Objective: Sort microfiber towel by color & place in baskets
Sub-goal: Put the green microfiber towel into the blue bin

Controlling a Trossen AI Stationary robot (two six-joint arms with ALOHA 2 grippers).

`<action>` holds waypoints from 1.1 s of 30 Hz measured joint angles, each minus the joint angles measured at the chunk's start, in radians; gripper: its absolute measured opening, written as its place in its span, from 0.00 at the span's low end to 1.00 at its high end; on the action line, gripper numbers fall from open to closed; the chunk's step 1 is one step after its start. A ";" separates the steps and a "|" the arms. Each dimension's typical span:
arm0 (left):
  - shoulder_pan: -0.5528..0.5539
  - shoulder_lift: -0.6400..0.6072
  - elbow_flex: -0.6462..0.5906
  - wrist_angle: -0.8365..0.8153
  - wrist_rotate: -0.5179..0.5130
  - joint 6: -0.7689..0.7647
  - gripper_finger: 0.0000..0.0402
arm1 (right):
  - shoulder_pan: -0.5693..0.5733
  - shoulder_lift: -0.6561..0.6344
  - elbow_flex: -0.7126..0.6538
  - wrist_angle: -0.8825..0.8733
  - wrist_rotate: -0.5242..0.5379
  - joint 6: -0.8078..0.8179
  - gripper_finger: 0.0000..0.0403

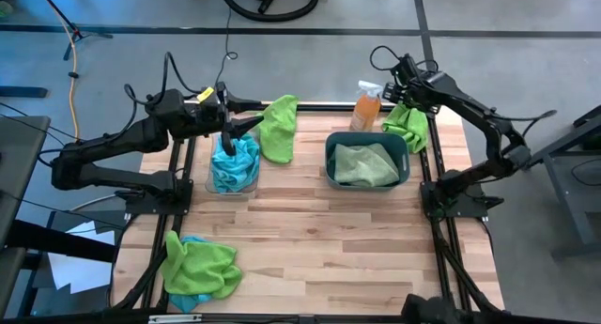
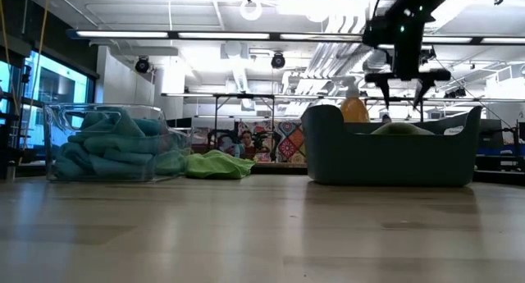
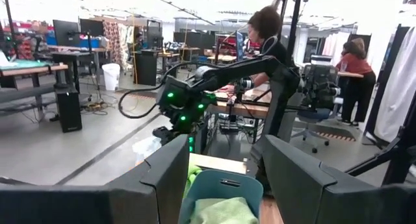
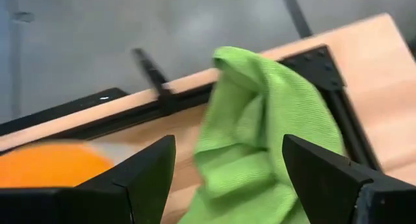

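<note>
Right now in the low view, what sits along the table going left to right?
Clear bin of blue towels → green towel lying on the table → dark teal tub, with the orange spray bottle showing behind its left part.

Bright overhead ceiling strip lights (image 2: 246, 34), glare above, blurred wrist-view foreground.

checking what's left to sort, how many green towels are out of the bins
3: green towel by the clear bin, one at the far right corner, one at the near left corner, over blue cloth; more may hide.
</note>
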 joint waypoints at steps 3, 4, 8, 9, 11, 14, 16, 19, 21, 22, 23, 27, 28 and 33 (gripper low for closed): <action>0.000 0.000 0.000 0.000 0.000 0.026 0.46 | 0.057 -0.057 0.000 0.017 0.015 -0.011 0.69; 0.000 0.000 0.000 0.000 0.000 0.034 0.46 | 0.077 -0.079 0.000 0.012 0.040 0.008 0.69; 0.000 0.000 0.000 0.000 0.000 0.062 0.46 | 0.136 -0.137 0.002 -0.169 0.171 0.158 0.69; 0.000 0.000 0.000 0.000 0.000 0.068 0.46 | 0.139 -0.145 0.001 -0.234 0.187 0.196 0.69; 0.000 0.000 0.000 0.000 0.000 0.075 0.46 | 0.143 -0.156 0.001 -0.315 0.210 0.251 0.69; 0.000 0.000 0.000 0.000 -0.001 0.105 0.46 | 0.143 -0.158 0.000 -0.342 0.225 0.274 0.69; 0.000 0.000 0.000 0.000 -0.001 0.115 0.46 | 0.127 -0.158 -0.015 -0.329 0.220 0.282 0.69; 0.000 0.000 0.000 -0.002 -0.001 0.113 0.46 | 0.095 -0.157 -0.081 -0.328 0.186 0.295 0.69; 0.000 0.000 0.000 -0.004 -0.001 0.113 0.46 | 0.082 -0.164 -0.149 -0.312 0.155 0.324 0.69; 0.000 -0.001 0.000 -0.004 -0.002 0.114 0.46 | 0.083 -0.172 -0.190 -0.286 0.136 0.343 0.69; 0.000 -0.004 -0.001 -0.005 -0.002 0.114 0.46 | 0.083 -0.182 -0.227 -0.246 0.117 0.356 0.69; 0.000 -0.009 -0.001 -0.002 -0.003 0.114 0.46 | 0.083 -0.213 -0.343 -0.069 0.062 0.357 0.69; 0.001 -0.009 -0.001 -0.004 -0.003 0.114 0.46 | 0.083 -0.213 -0.361 -0.045 0.063 0.361 0.69; 0.015 -0.009 -0.001 -0.004 -0.003 0.106 0.46 | 0.083 -0.203 -0.433 0.007 0.098 0.403 0.69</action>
